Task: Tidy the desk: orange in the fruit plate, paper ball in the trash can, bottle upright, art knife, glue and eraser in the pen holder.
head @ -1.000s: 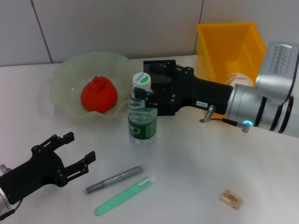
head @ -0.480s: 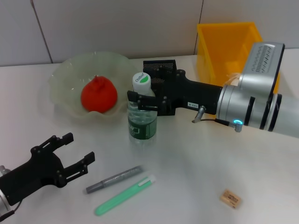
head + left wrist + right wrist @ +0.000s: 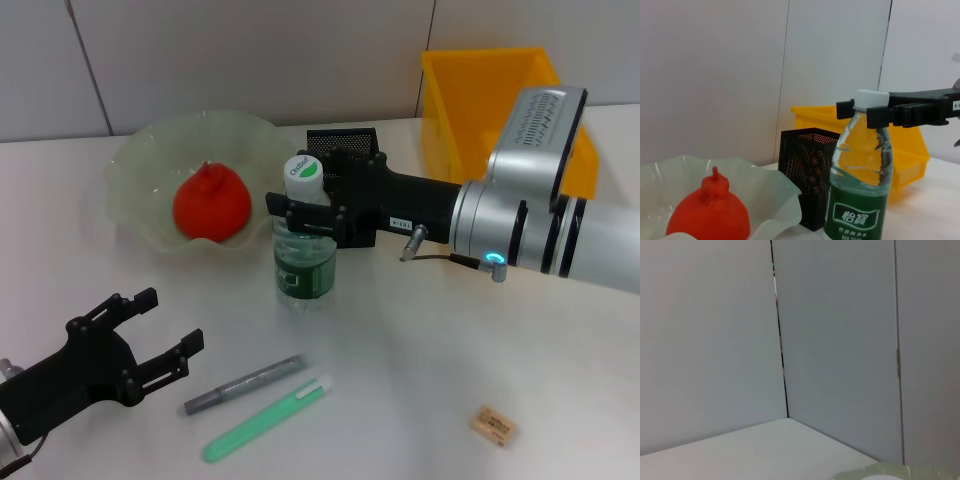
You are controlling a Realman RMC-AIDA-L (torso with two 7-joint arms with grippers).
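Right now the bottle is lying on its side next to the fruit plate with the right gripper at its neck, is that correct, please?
Not quite: the bottle is standing upright, not lying on its side, as the head view and the left wrist view both show. The rest holds: it stands next to the fruit plate, and the right gripper is at its neck.

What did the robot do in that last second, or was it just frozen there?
The right hand slid toward the robot's left along the bottle neck, its fingers now straddling it below the cap. The bottle stayed upright. The left hand, orange, pens and eraser stayed put.
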